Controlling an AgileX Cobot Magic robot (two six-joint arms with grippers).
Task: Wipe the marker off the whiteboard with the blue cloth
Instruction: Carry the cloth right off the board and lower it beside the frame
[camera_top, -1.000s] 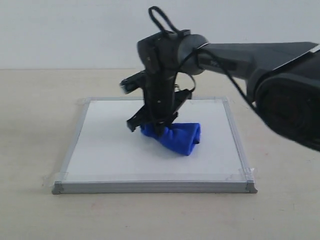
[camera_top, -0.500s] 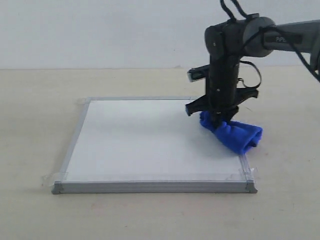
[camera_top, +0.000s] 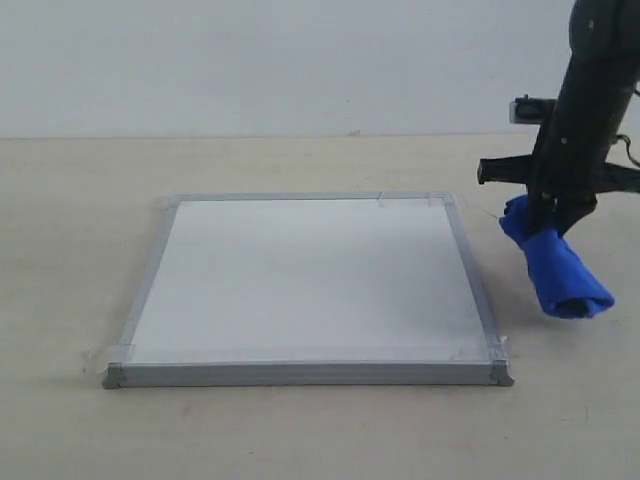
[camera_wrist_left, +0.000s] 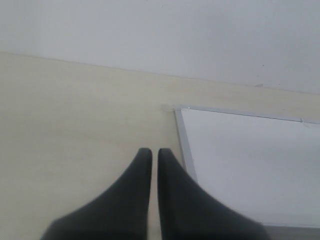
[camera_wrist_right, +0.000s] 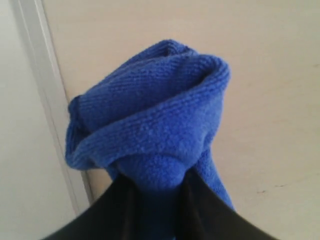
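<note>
The whiteboard (camera_top: 300, 280) lies flat on the tan table, its white surface bare; no red marker line shows on it. My right gripper (camera_top: 548, 222) hangs to the right of the board, off its edge, shut on the blue cloth (camera_top: 556, 270), which dangles bunched below the jaws. In the right wrist view the blue cloth (camera_wrist_right: 150, 120) fills the middle, pinched between the black fingers (camera_wrist_right: 205, 210), with the board's frame (camera_wrist_right: 47, 100) beside it. My left gripper (camera_wrist_left: 151, 152) is shut and holds nothing, hovering by the whiteboard's (camera_wrist_left: 250, 165) corner.
The tan table (camera_top: 70, 250) surrounds the board on all sides. A pale wall (camera_top: 250, 60) rises behind the table. Clear tape (camera_top: 100, 355) marks the board's corners.
My right arm has swept right across the board with the cloth, from its middle, past the right edge, and now holds the cloth beyond the frame. The left arm shows no change.
</note>
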